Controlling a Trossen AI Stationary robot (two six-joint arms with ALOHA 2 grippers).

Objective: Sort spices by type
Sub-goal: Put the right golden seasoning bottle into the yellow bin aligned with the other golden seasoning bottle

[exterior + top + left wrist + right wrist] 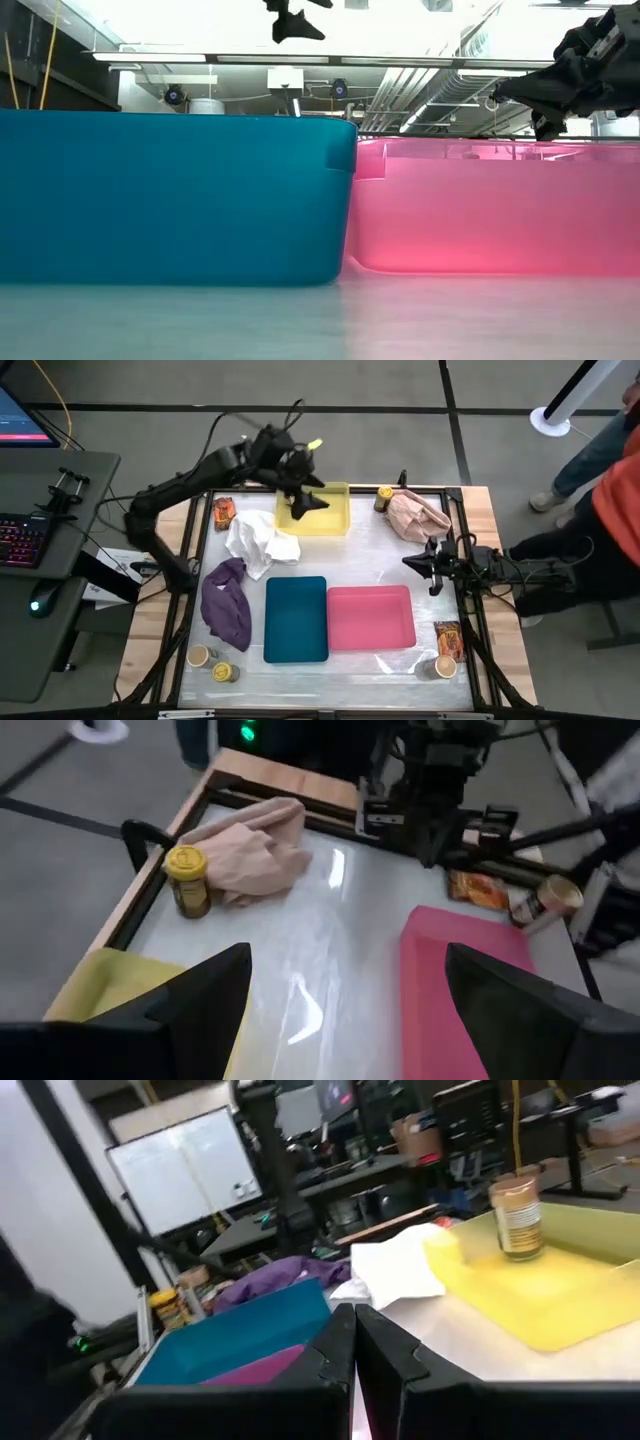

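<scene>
Clearly the jars are the stiffer, easier items: small, rigid cylinders, likely light, with smooth sides that could slip, so a grip across the body just under the lid looks safest. One jar [518, 1215] already stands upright in the yellow tray [336, 523] at about twelve o'clock on the table, with the left gripper [304, 500] hovering over it, fingers spread wide apart. A yellow-lidded jar [384, 496] waits at one o'clock, touching the pink cloth [420, 515]. Two more jars [212, 663] sit at seven o'clock, near the purple cloth [228, 602], and a tan-lidded jar [437, 666] at five o'clock beside a foil packet [449, 640]. A second packet [224, 512] lies at eleven o'clock. These packets are flat, thin and crinkly; pinching an edge seems best. The right gripper [418, 563] hangs at three o'clock, fingers pressed together and empty.
</scene>
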